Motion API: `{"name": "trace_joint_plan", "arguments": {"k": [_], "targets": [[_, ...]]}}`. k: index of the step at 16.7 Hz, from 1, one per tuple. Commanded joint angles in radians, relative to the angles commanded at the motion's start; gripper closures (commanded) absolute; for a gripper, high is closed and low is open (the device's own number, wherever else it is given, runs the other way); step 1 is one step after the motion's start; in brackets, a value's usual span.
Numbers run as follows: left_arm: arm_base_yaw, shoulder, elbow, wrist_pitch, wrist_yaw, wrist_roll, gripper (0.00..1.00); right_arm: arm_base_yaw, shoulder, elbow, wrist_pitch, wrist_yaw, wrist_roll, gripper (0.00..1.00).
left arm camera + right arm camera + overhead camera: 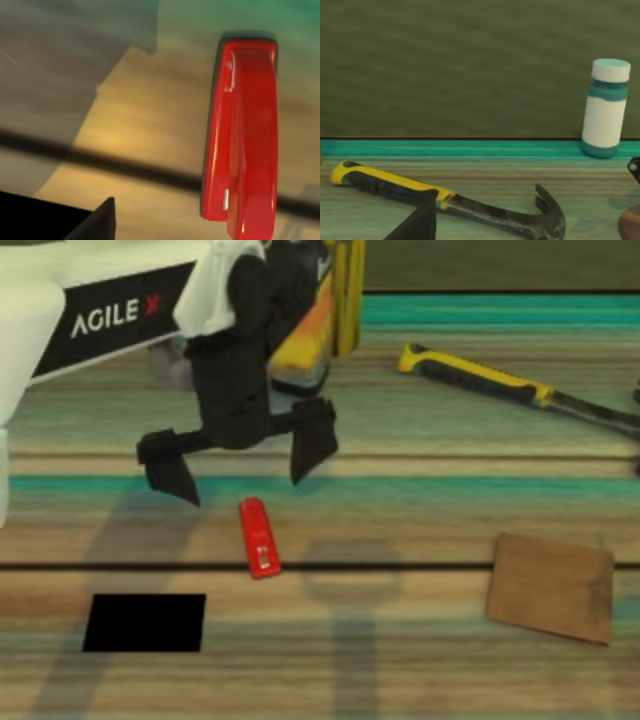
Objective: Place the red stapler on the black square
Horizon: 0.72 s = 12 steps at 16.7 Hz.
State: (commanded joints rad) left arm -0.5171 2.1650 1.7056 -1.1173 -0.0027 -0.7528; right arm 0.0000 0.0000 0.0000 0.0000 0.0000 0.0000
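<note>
Red stapler [259, 538] flat on wooden tabletop [420, 530], centre frame, just below left claw [243, 466], spread wide and empty. Black square [145, 623] at lower left, apart from stapler. "AGILE X" lettering [114, 314] on arm at upper left. Right claw state: cannot tell.

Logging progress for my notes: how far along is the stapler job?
Early. Done: nothing; the stapler lies on the table, apart from the black square. In hand: the left gripper hangs open above the stapler, holding nothing. Left: grasp it, carry it, set it on the square.
</note>
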Motion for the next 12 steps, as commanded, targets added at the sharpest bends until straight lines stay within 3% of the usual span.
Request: {"name": "trace_joint_plan", "arguments": {"k": [5, 10, 12], "targets": [[0.0, 0.065, -0.136, 0.208, 0.001, 0.0, 0.0, 0.0, 0.0, 0.0, 0.0, 0.0, 0.0, 0.0], [-0.001, 0.074, -0.152, 0.227, 0.001, 0.0, 0.0, 0.0, 0.0, 0.0, 0.0, 0.0, 0.0, 0.0], [-0.001, 0.074, -0.152, 0.227, 0.001, 0.0, 0.15, 0.0, 0.0, 0.0, 0.0, 0.0, 0.0, 0.0]]}}
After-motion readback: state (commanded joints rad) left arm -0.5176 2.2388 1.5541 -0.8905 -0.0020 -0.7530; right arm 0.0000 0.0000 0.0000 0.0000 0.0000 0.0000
